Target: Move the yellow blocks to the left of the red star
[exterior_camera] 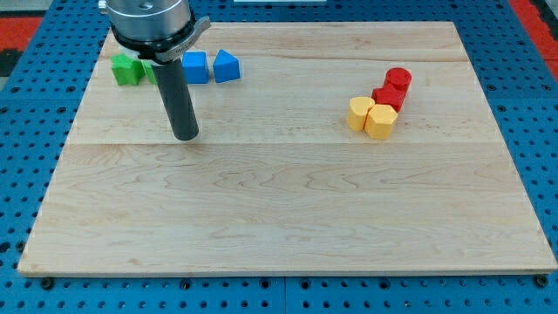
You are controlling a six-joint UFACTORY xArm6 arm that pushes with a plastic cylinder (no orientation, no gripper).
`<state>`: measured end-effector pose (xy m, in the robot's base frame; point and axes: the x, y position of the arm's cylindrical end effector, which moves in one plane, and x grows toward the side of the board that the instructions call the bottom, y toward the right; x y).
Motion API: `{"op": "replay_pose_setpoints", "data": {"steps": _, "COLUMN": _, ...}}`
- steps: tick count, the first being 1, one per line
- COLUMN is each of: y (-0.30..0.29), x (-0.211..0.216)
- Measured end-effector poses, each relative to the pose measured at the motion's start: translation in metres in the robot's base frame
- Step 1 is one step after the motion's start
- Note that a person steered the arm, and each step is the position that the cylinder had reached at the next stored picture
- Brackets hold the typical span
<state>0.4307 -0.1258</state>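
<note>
My tip [185, 135] rests on the wooden board [279, 218], touching no block; it is just a bare rod, so it has nothing to open or close and holds nothing. Far off to the view's right of my tip, two yellow blocks [370, 117] sit side by side, touching, and just behind them are the red star [387, 97] and a red round block [398, 78]. Just behind my tip, toward the view's top, two blue blocks [211, 66] sit a little right and a green block [127, 69] sits left.
</note>
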Motion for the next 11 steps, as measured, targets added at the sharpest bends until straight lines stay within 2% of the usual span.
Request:
{"op": "replay_pose_setpoints", "data": {"steps": 2, "y": 0.002, "x": 0.002}}
{"op": "replay_pose_setpoints", "data": {"steps": 4, "y": 0.044, "x": 0.057}}
{"op": "replay_pose_setpoints", "data": {"steps": 5, "y": 0.168, "x": 0.062}}
{"op": "replay_pose_setpoints", "data": {"steps": 6, "y": 0.246, "x": 0.062}}
{"op": "replay_pose_setpoints", "data": {"steps": 7, "y": 0.276, "x": 0.051}}
{"op": "replay_pose_setpoints", "data": {"steps": 9, "y": 0.277, "x": 0.002}}
{"op": "replay_pose_setpoints", "data": {"steps": 10, "y": 0.221, "x": -0.023}}
{"op": "replay_pose_setpoints", "data": {"steps": 11, "y": 0.212, "x": -0.040}}
